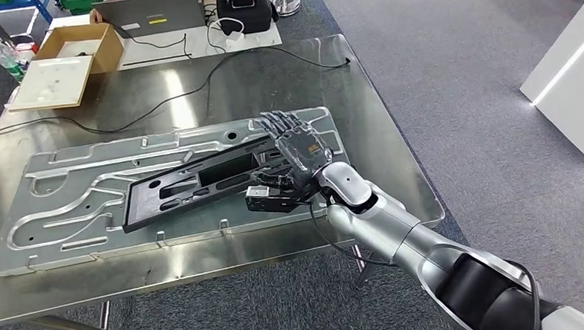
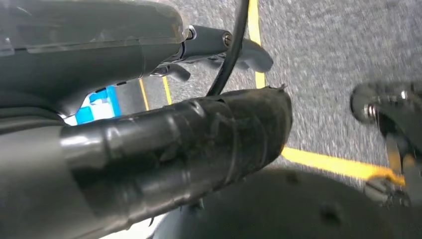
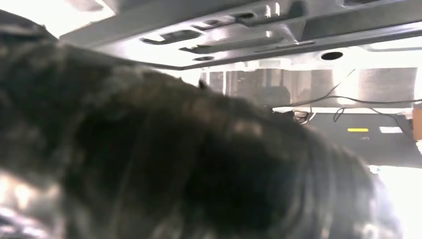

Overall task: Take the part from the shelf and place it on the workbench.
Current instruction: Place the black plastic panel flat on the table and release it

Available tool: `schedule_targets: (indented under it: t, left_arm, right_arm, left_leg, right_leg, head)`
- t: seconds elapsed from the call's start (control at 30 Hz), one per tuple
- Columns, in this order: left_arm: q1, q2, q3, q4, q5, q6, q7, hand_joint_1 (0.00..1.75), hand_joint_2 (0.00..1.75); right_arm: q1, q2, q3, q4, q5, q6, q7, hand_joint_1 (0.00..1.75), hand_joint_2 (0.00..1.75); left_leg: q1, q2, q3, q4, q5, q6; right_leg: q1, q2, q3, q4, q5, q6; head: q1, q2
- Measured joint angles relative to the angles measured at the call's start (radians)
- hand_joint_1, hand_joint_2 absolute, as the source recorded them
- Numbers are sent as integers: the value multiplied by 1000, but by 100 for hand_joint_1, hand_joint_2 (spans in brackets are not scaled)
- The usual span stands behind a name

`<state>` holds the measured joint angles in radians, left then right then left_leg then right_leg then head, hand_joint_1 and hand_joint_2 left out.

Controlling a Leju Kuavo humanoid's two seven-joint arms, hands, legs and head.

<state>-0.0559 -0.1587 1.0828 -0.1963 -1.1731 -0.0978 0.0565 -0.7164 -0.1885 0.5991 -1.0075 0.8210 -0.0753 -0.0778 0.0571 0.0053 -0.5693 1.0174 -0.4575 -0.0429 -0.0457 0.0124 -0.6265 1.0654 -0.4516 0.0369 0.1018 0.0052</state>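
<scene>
The part (image 1: 189,184), a long black plastic frame with openings, lies flat on a stamped silver metal panel (image 1: 67,190) on the steel workbench (image 1: 197,95). My right hand (image 1: 296,154) reaches in from the lower right and sits over the part's right end, back of the hand up and fingers (image 1: 280,124) stretched out past it. I see no grip on the part. In the right wrist view the hand (image 3: 174,164) is a dark blur in front of the silver panel (image 3: 278,79). My left hand (image 2: 164,129) hangs over the carpet with nothing in it, fingers apart.
At the bench's far end stand a cardboard box (image 1: 75,42), a white lid (image 1: 51,80), a laptop (image 1: 152,11) and a water bottle (image 1: 5,55). A black cable (image 1: 211,75) trails across the bench. Grey carpet and a white cabinet (image 1: 567,71) lie to the right.
</scene>
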Motion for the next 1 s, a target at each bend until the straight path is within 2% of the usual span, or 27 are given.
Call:
schedule_targets:
  t: [0.07, 0.1, 0.2, 0.23, 0.27, 0.3, 0.37, 0.4, 0.43, 0.5, 0.53, 0.57, 0.6, 0.63, 0.7, 0.73, 0.77, 0.8, 0.83, 0.87, 0.9, 0.93, 0.97, 1.0]
  left_arm:
    - [0, -2, 1, 1, 0, 1, 0, 0, 0]
    - [0, -3, 2, 1, 1, 1, -1, 0, 0]
    - [-1, -3, 5, 1, 1, 2, -2, 0, 0]
    - [-1, -3, 6, 1, 2, 2, -3, 0, 0]
    - [-1, -3, 7, 1, 2, 3, -4, 0, 0]
    - [-1, -3, 8, 1, 2, 3, -4, 0, 0]
    - [-2, -2, 11, 1, 2, 3, -5, 0, 0]
    - [-3, -1, 12, 1, 2, 3, -5, 0, 0]
    - [-3, -1, 14, 1, 2, 4, -5, 0, 0]
    - [-4, -2, 15, 1, 2, 4, -6, 0, 0]
    - [-4, -3, 16, 1, 2, 4, -6, 0, 0]
    - [-4, -4, 17, 1, 2, 4, -6, 0, 0]
    - [-4, -4, 18, 1, 2, 4, -6, 0, 0]
    - [-4, -5, 19, 1, 2, 5, -5, 0, 0]
    - [-3, -5, 22, 1, 2, 7, -5, 0, 0]
    - [-3, -5, 23, 1, 2, 7, -5, 0, 0]
    - [-2, -5, 23, 1, 2, 7, -5, 0, 0]
    - [-2, -5, 24, 1, 1, 7, -5, 0, 0]
    - [-2, -6, 24, 1, 1, 7, -5, 0, 0]
    - [-3, -6, 24, 1, 1, 7, -5, 0, 0]
    - [-3, -6, 24, 1, 1, 8, -5, 0, 0]
    - [-3, -7, 24, 1, 0, 8, -4, 0, 0]
    - [-2, -7, 24, 1, 0, 9, -4, 0, 0]
    - [-2, -7, 25, 1, -1, 10, -4, 0, 0]
  right_arm:
    - [1, 3, 12, -45, -6, 10, -1, 0, 0]
    - [0, 5, 19, -68, -9, 13, -1, 0, 0]
    - [5, 9, 47, -137, -15, 21, -1, 0, 0]
    - [9, 9, 57, -157, -17, 23, -1, 0, 0]
    - [11, 9, 67, -177, -18, 24, -1, 0, 0]
    - [13, 9, 77, -196, -19, 25, 0, 0, 0]
    - [14, 9, 92, -231, -21, 26, 1, 0, 0]
    - [15, 9, 98, -247, -22, 26, 2, 0, 0]
    - [15, 8, 103, -262, -23, 26, 3, 0, 0]
    - [16, 7, 115, -285, -25, 27, 4, 0, 0]
    - [16, 7, 120, -293, -26, 27, 5, 0, 0]
    - [17, 6, 125, -301, -26, 28, 5, 0, 0]
    - [17, 5, 129, -307, -26, 28, 6, 0, 0]
    - [18, 3, 132, -313, -26, 29, 6, 0, 0]
    - [21, 0, 139, -322, -26, 31, 7, 0, 0]
    - [24, -1, 142, -323, -26, 32, 7, 0, 0]
    - [26, -2, 146, -325, -26, 32, 7, 0, 0]
    - [29, -2, 149, -327, -26, 33, 7, 0, 0]
    - [29, -3, 151, -329, -26, 32, 7, 0, 0]
    - [29, -4, 154, -333, -26, 32, 7, 0, 0]
    - [28, -4, 156, -339, -26, 32, 8, 0, 0]
    - [27, -5, 158, -344, -26, 32, 8, 0, 0]
    - [27, -7, 161, -349, -26, 31, 9, 0, 0]
    - [27, -9, 164, -353, -26, 31, 10, 0, 0]
  left_leg:
    - [4, 0, -9, 15, -18, -7]
    - [4, 0, -23, 47, -45, -6]
    - [-10, 0, -92, 234, -164, 5]
    - [-16, 0, -104, 278, -184, 11]
    - [-22, 0, -96, 284, -184, 20]
    - [-29, -1, -66, 248, -168, 32]
    - [-47, -1, 24, 109, -126, 62]
    - [-55, -1, 58, 50, -109, 73]
    - [-62, 0, 76, 14, -100, 79]
    - [-69, 1, 74, -1, -82, 83]
    - [-67, 1, 71, -8, -68, 85]
    - [-64, 3, 67, -16, -52, 89]
    - [-60, 6, 60, -25, -35, 94]
    - [-56, 9, 50, -30, -18, 97]
    - [-56, 12, 19, -30, 7, 99]
    - [-56, 13, 2, -27, 18, 97]
    - [-56, 13, -15, -24, 28, 95]
    - [-55, 14, -32, -20, 37, 93]
    - [-55, 14, -48, -14, 45, 89]
    - [-54, 14, -62, -7, 52, 85]
    - [-55, 14, -73, 1, 57, 80]
    - [-56, 13, -80, 7, 63, 74]
    - [-56, 12, -83, 10, 69, 68]
    - [-57, 11, -84, 9, 76, 61]
  right_leg:
    - [2, -1, -10, 1, 9, -21]
    - [4, -1, -16, -1, 14, -31]
    - [18, -4, -39, -2, 32, -53]
    - [25, -4, -47, -2, 38, -57]
    - [31, -5, -56, -2, 46, -61]
    - [37, -4, -64, -2, 53, -63]
    - [46, -3, -77, -2, 70, -64]
    - [48, -3, -79, -3, 77, -62]
    - [47, -4, -80, -6, 85, -57]
    - [44, -7, -78, -18, 103, -45]
    - [43, -8, -78, -24, 110, -39]
    - [43, -8, -81, -23, 101, -34]
    - [43, -8, -88, -7, 73, -30]
    - [42, -7, -100, 31, 26, -25]
    - [36, -8, -126, 152, -77, -16]
    - [34, -8, -132, 209, -102, -12]
    - [32, -8, -125, 242, -104, -8]
    - [31, -9, -100, 240, -87, -6]
    - [30, -10, -59, 203, -63, -6]
    - [30, -11, -3, 139, -53, -7]
    - [32, -12, 50, 66, -56, -10]
    - [34, -13, 88, 12, -66, -16]
    - [37, -12, 109, -23, -77, -22]
    - [41, -12, 113, -35, -78, -28]
  head:
    - [0, 0]
    - [-1, 0]
    - [-1, 0]
    - [-1, 0]
    - [-1, 0]
    - [-1, 0]
    - [-1, 0]
    - [-1, 0]
    - [-1, 0]
    - [-2, 0]
    - [-3, 0]
    - [-2, 0]
    - [-2, 0]
    - [-2, -1]
    - [-2, -1]
    - [-2, -1]
    - [-2, -1]
    - [-2, -1]
    - [-2, -1]
    - [-2, -1]
    - [-2, 0]
    - [-2, 0]
    - [-2, 0]
    - [-2, 0]
